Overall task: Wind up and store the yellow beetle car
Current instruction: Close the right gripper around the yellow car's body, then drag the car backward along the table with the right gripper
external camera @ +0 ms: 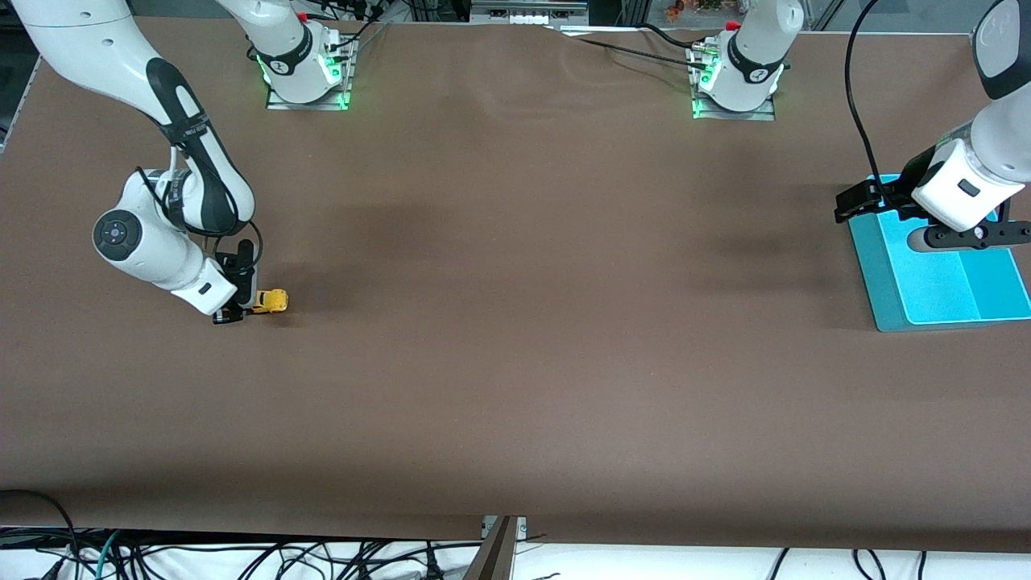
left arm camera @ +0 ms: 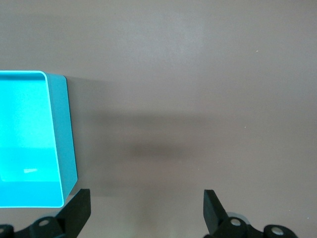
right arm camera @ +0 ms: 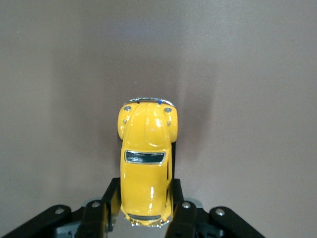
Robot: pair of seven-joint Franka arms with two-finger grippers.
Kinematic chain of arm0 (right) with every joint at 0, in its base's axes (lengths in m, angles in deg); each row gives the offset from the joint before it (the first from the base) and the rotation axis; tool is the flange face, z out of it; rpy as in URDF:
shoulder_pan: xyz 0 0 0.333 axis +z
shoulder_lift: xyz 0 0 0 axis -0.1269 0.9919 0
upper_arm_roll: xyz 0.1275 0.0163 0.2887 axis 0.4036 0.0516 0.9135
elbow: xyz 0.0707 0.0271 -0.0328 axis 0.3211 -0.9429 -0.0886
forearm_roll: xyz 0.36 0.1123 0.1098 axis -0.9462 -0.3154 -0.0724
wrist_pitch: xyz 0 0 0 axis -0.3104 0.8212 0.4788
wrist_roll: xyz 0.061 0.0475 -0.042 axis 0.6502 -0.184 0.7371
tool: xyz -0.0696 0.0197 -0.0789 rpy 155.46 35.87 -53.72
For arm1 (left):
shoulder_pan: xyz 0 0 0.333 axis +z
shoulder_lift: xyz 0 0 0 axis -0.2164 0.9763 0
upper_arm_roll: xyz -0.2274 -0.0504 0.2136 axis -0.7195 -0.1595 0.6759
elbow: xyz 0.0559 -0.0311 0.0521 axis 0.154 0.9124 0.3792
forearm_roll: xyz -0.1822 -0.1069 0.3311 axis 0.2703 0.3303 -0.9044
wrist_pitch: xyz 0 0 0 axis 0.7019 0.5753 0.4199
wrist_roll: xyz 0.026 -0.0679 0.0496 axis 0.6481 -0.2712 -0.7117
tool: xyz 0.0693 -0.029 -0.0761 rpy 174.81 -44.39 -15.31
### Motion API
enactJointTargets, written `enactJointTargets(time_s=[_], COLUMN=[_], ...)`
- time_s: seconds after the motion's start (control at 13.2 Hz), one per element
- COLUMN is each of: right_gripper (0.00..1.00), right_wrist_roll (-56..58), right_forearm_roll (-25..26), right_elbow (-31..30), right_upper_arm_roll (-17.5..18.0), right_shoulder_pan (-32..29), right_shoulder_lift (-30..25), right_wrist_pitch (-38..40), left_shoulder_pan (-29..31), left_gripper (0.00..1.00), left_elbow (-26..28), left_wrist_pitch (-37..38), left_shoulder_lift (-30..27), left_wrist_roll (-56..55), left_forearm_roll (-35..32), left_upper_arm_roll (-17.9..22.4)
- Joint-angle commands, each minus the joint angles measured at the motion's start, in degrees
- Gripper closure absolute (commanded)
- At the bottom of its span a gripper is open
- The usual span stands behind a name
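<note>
The yellow beetle car [external camera: 271, 301] [right arm camera: 146, 163] rests on the brown table near the right arm's end. My right gripper [external camera: 242, 310] [right arm camera: 144, 198] is down at the table and shut on the car's rear half, one finger against each side. The rounded hood and front bumper stick out past the fingertips. My left gripper [external camera: 854, 201] [left arm camera: 146, 208] hangs open with nothing between its fingers, over the table at the edge of the teal tray [external camera: 886, 298] [left arm camera: 67, 148] at the left arm's end, where that arm waits.
The teal tray has a lighter inner floor [external camera: 942, 282]. The two arm bases [external camera: 306, 76] [external camera: 737, 84] stand along the table's edge farthest from the front camera. Cables [external camera: 242, 560] hang below the table's nearest edge.
</note>
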Motion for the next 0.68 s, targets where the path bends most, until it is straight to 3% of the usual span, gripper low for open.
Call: enactJointTargets(time_s=[0.0,0.61], right_gripper=[0.9,0.89], right_wrist_roll=[0.8,10.36], right_forearm_roll=[-0.9,-0.81], right_elbow=[0.01,2.82], right_upper_arm_roll=[0.31,-0.04], right_shoulder_pan=[-0.95,-9.55], right_shoulder_lift=[1.38,5.96], right_wrist_pitch=[-0.32,-2.78], left_shoulder_pan=[0.46,0.46], left_gripper=[0.0,0.0], left_elbow=[-0.54,-0.54], left_wrist_pitch=[0.89,0.89], left_shoulder_lift=[-0.47,-0.38], left_wrist_roll=[-0.31,-0.31], left_forearm_roll=[-1.76,-1.76], left_upper_arm_roll=[-0.58,-0.58])
